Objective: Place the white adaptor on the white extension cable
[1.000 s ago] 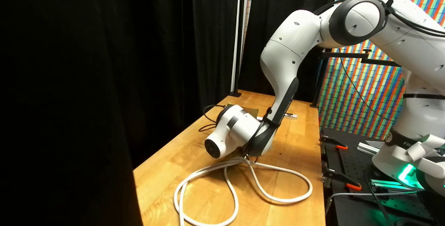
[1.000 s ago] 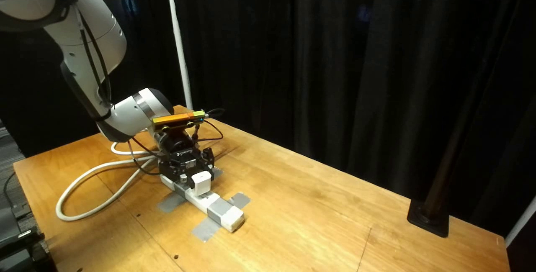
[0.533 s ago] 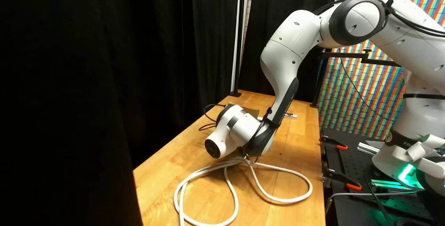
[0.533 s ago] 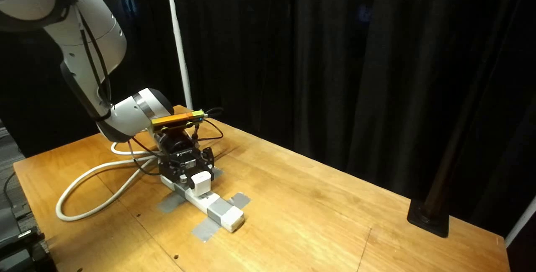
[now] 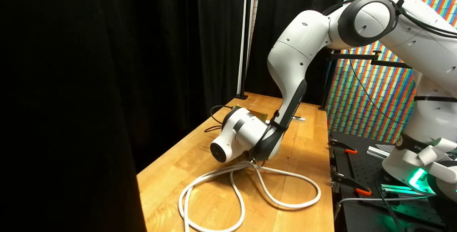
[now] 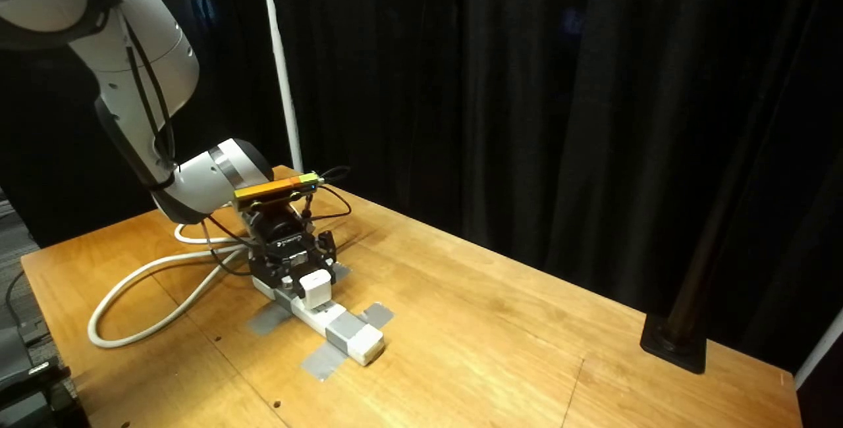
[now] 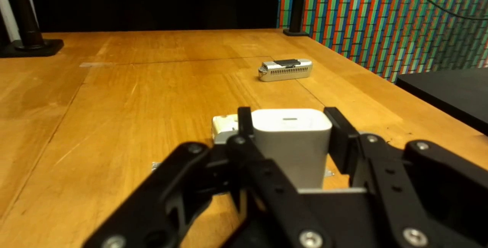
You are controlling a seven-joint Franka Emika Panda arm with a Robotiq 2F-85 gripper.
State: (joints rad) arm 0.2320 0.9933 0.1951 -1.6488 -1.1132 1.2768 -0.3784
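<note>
The white adaptor [image 7: 293, 152] is clamped in the gripper [image 7: 291, 123], and in an exterior view it's seen right over the white extension cable's socket block [image 6: 313, 318], though whether they're touching can't be told. It's basically a chunky round-cornered cube, held roughly upright with its slotted face pointed up. The block is strapped flat to the wooden table [image 6: 494, 336] with gray tape [image 6: 323, 361], long axis pointed out from under the gripper.
</note>
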